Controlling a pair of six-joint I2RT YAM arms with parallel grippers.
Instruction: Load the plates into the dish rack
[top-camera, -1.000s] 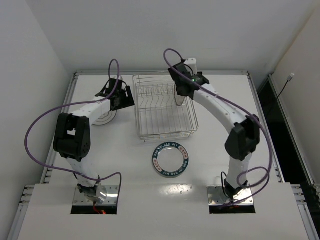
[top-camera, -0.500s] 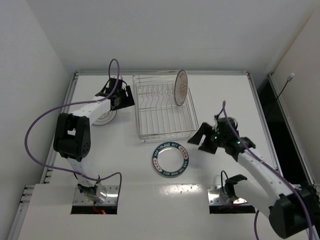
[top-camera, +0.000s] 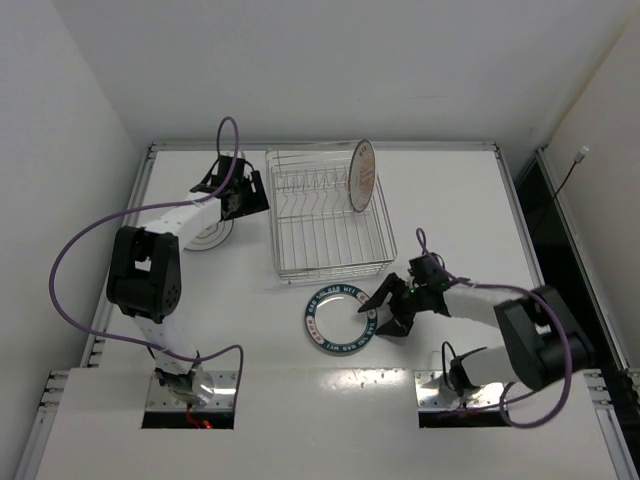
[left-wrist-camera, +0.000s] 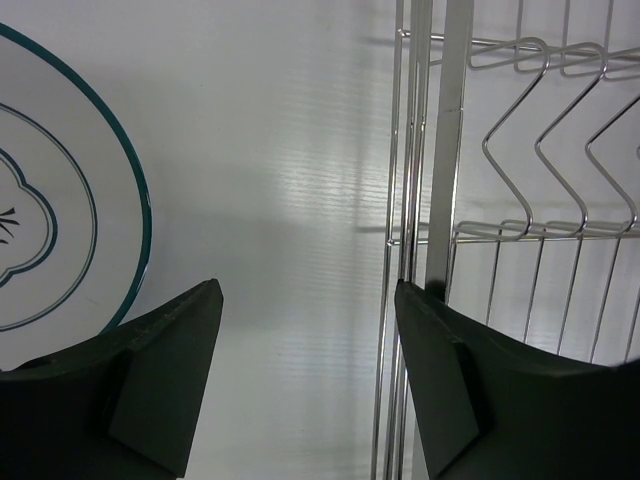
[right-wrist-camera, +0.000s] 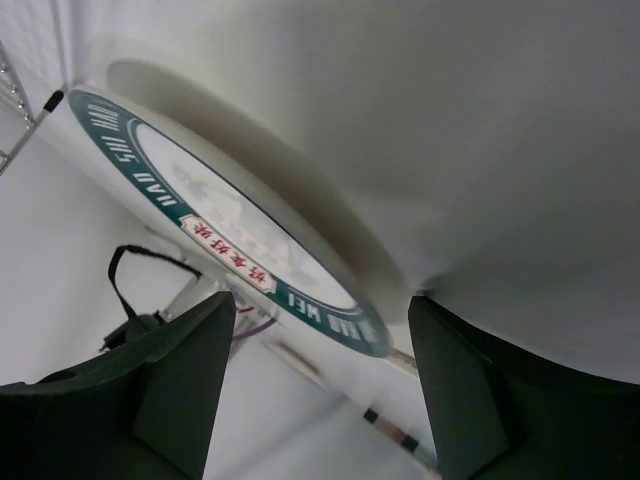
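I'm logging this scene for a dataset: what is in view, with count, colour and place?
dish rack: one, silver wire, back centre of table
orange-centred plate: one, white, upright at the rack's right end
blue-rimmed plate: one, flat in front of the rack
line-marked plate: one, white, flat left of the rack, partly under the left arm
table: one, white
cables: purple, looping along the arms
left tool: black, open, between line-marked plate and rack
right tool: black, open, at the blue-rimmed plate's right edge

Right pincer (top-camera: 379, 313) has dropped beside lettered plate (top-camera: 335, 321).
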